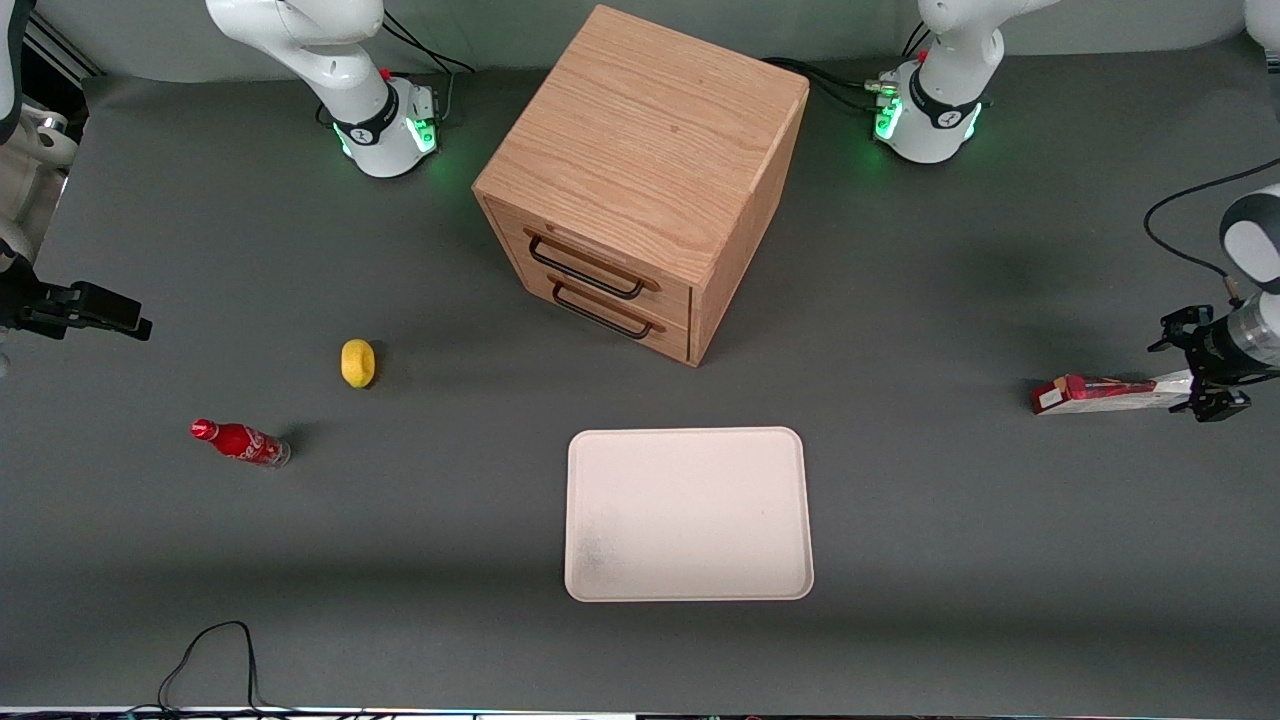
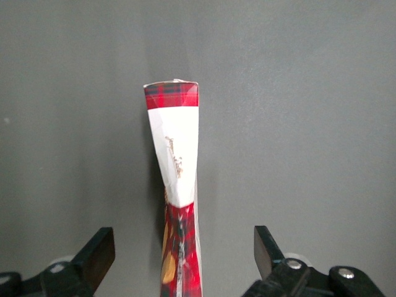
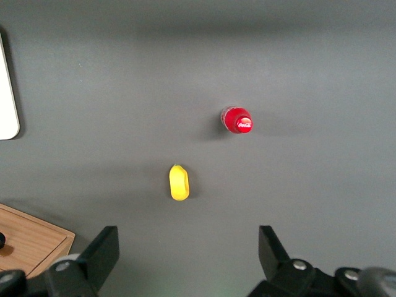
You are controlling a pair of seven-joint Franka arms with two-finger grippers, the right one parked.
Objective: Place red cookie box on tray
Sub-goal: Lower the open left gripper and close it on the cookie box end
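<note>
Grasp step: hand [image 2: 179, 253] spread above the red cookie box [image 2: 175, 185], not yet pinching; next needs lowering, closing, lifting, carrying to tray [image 1: 600, 585].

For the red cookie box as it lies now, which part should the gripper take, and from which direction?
The red cookie box stands on a narrow long edge toward the working arm's end of the table. Probably best: close across its two broad faces at the end nearest the arm, coming straight down from above. The gripper already hovers above that end, open, not yet lowered.
</note>
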